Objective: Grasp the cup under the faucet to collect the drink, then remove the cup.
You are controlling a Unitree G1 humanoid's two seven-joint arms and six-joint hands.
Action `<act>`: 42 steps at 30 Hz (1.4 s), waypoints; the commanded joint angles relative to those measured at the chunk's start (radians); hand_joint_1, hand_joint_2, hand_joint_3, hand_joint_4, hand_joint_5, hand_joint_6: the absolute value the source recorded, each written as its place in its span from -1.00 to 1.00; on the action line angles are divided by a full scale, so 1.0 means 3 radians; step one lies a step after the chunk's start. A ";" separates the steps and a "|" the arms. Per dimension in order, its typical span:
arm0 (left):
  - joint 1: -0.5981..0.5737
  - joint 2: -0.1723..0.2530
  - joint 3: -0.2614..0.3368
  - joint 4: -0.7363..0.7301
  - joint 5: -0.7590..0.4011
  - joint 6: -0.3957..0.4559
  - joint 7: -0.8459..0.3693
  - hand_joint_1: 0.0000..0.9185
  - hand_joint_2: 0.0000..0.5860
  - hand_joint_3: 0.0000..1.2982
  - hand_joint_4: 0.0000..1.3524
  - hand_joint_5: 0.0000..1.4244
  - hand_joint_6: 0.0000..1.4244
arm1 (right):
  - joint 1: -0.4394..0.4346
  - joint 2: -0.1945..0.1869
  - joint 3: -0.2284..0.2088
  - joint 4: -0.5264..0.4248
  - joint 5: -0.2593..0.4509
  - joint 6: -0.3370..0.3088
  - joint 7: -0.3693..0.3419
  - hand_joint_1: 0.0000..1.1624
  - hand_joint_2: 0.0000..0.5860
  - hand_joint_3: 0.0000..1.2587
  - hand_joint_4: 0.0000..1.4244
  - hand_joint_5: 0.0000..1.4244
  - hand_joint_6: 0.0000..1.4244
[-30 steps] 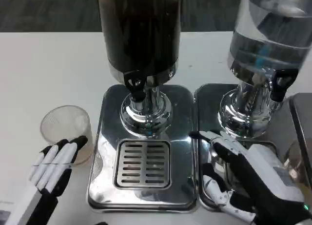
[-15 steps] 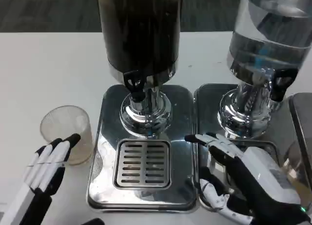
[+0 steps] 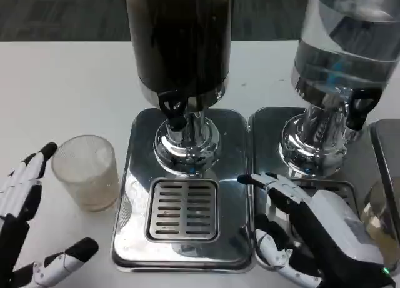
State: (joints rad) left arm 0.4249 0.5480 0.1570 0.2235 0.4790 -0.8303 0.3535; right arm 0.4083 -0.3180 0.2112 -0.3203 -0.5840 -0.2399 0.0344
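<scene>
Since the earlier pictures the left hand (image 3: 22, 194) has drawn off to the left and spread, its fingers now beside the cup (image 3: 85, 171) instead of over its near side, the thumb low and well apart toward the near table edge; it holds nothing and stands wide; the right hand (image 3: 306, 228) has shifted only a little and rests open over the right-hand drip tray (image 3: 265, 122), fingers loosely spread toward the centre, holding nothing; the cup stands upright on the white table (image 3: 62, 82), just left of the middle drip tray (image 3: 140, 129) and not yet under the dark dispenser's tap (image 3: 174, 110); it looks empty, though the clear wall makes that hard to judge; the step in hand seems to be the grasp itself, and to do it well the left hand should close around the cup's middle with thumb on the near side and fingers on the far side, firmly but without crushing so thin a wall; keep it upright, then carry it onto the grate (image 3: 183, 210) directly beneath the spout; a grip too near the rim could tip it, and a clipped tray edge could knock it over
</scene>
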 commanded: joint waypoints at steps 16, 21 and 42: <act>-0.0898 0.0122 0.0035 0.1160 -0.0438 0.0244 -0.0447 -1.00 -0.89 -1.00 -1.00 -0.89 -0.88 | 0.0079 0.0029 -0.0034 -0.0075 -0.0028 0.0027 -0.0056 -0.13 1.00 -0.67 -0.78 -0.88 -0.73; -0.1107 0.0165 -0.0023 0.1419 -0.0407 0.0282 -0.0503 -1.00 -0.90 -1.00 -1.00 -0.88 -0.87 | 0.0072 0.0047 -0.0023 -0.0070 -0.0022 0.0020 -0.0062 -0.13 1.00 -0.67 -0.78 -0.88 -0.73; -0.1715 0.0410 -0.0460 0.2144 -0.0196 0.0346 -0.0511 -0.67 -0.92 -1.00 -1.00 -0.81 -0.80 | 0.0076 0.0090 0.0012 -0.0077 -0.0075 -0.0027 -0.0119 -0.13 1.00 -0.64 -0.76 -0.85 -0.69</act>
State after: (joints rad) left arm -0.0701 0.6513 0.0402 0.8434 0.4039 -0.7320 0.2084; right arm 0.4350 -0.2894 0.2099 -0.3286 -0.6018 -0.2375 0.0087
